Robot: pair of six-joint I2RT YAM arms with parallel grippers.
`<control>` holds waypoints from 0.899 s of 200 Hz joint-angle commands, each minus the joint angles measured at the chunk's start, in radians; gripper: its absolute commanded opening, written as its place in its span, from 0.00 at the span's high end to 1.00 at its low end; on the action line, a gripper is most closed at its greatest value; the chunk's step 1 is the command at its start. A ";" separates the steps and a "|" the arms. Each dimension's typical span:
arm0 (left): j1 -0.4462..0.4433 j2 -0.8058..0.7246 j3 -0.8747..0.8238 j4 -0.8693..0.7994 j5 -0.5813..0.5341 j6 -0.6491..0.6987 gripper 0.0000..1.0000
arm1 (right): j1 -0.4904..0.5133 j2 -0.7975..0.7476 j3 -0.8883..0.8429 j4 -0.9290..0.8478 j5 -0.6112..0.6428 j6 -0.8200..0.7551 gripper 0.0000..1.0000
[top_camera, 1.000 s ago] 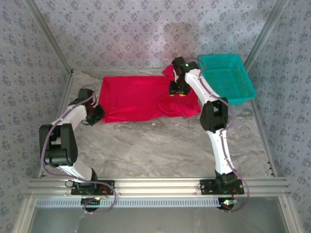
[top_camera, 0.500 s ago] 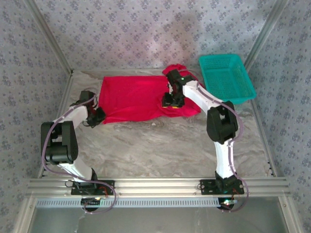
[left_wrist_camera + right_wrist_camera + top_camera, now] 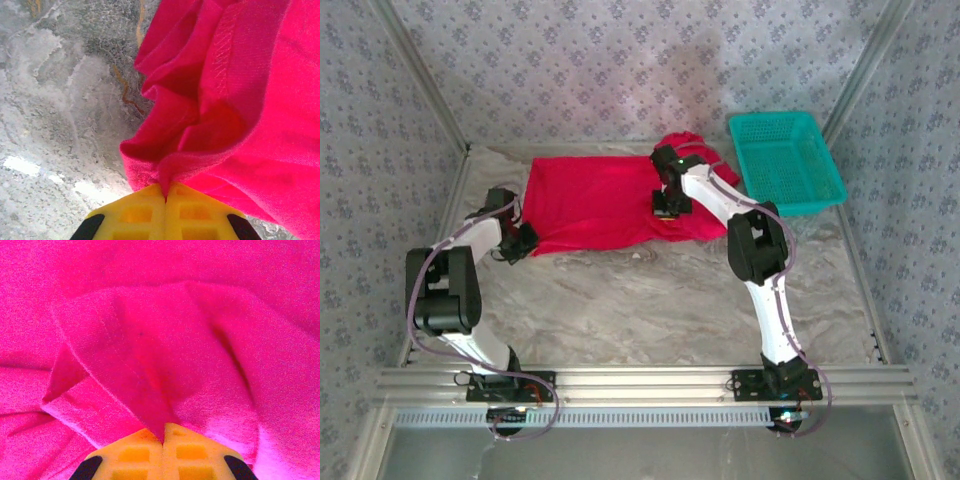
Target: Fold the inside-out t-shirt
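Observation:
The red t-shirt [image 3: 595, 200] lies spread across the far half of the table, with a bunched part at its far right corner [image 3: 688, 143]. My left gripper [image 3: 520, 240] sits at the shirt's near left corner and is shut on a pinch of the cloth [image 3: 165, 172]; its yellow fingers [image 3: 135, 212] meet with red fabric squeezed between them. My right gripper [image 3: 667, 205] rests on the shirt's right part, shut on a raised fold [image 3: 150, 390] of the t-shirt that runs into the seam between its yellow fingers [image 3: 190, 450].
A teal mesh basket [image 3: 785, 160] stands at the far right, just beyond the shirt. The grey marbled tabletop [image 3: 640, 300] stretches bare from the shirt to the arm bases. Patterned walls close in the back and sides.
My right gripper moved left across the shirt and shut on a fold of it. The shirt's far right corner has bunched up. The left gripper kept its grip in place.

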 commanded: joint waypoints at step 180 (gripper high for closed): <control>0.298 -0.319 0.327 -0.140 0.277 -0.046 1.00 | -0.245 -0.590 0.116 -0.151 -0.110 -0.117 1.00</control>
